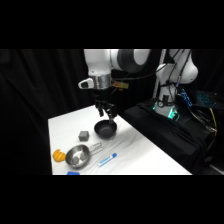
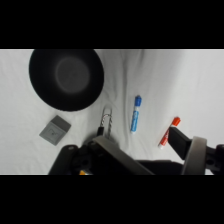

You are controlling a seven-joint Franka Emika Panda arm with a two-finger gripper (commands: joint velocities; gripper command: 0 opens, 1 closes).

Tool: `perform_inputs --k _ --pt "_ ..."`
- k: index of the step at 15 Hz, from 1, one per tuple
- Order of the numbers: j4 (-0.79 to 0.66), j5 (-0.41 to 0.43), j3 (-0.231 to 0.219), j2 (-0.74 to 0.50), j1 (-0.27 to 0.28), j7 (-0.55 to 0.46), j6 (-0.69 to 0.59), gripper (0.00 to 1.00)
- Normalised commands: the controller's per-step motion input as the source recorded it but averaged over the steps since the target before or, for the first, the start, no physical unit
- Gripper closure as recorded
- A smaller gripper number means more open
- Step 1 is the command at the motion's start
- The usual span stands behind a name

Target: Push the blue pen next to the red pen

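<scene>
Setting: black curtains hang behind a white table (image 1: 145, 155), with dark equipment and cables at its right side.
Arm: white Franka arm reaching from the upper right; its gripper (image 1: 106, 113) hangs above the far part of the table, over a round black bowl (image 1: 105, 130).
Gripper state: open. In the wrist view the black linkage and two pale finger pieces, set wide apart, rise from the bottom edge; nothing appears to be held.
Blue pen: a slim light-blue stick with a whitish part (image 2: 135, 113), lying flat on bare table. In the side view the same pen (image 1: 107, 159) rests near the front edge, well apart from the gripper.
Red pen: a short orange-red stick (image 2: 168, 131), lying beside the blue one at a slight angle, apart from it with clear table between; its middle runs behind the gripper hardware. I cannot make it out in the side view.
Other items: a small grey block (image 1: 83, 135) beside the black bowl, a shiny steel bowl (image 1: 78, 156) with a wire handle and an orange object (image 1: 59, 156).
Judgement: the high hover probably serves to survey both pens; pushing has not begun, and the pens' open surroundings should let the blue one slide sideways unobstructed.
</scene>
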Motion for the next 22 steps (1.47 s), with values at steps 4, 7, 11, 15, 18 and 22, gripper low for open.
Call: perform_inputs --k 4,7,11,15,18,22 --pt "0.06 0.000 0.020 0.12 -0.020 0.04 0.08 0.00" --pt "0.09 -0.037 0.031 0.21 0.001 0.11 0.16 0.00" --pt "0.10 -0.080 0.038 0.25 0.030 0.17 0.21 0.00" --pt "0.12 -0.084 0.027 0.26 0.047 0.19 0.23 0.00" --pt "0.13 -0.089 0.011 0.24 0.061 0.20 0.21 0.00" --pt "0.12 -0.132 -0.031 0.20 0.079 0.23 0.22 0.00"
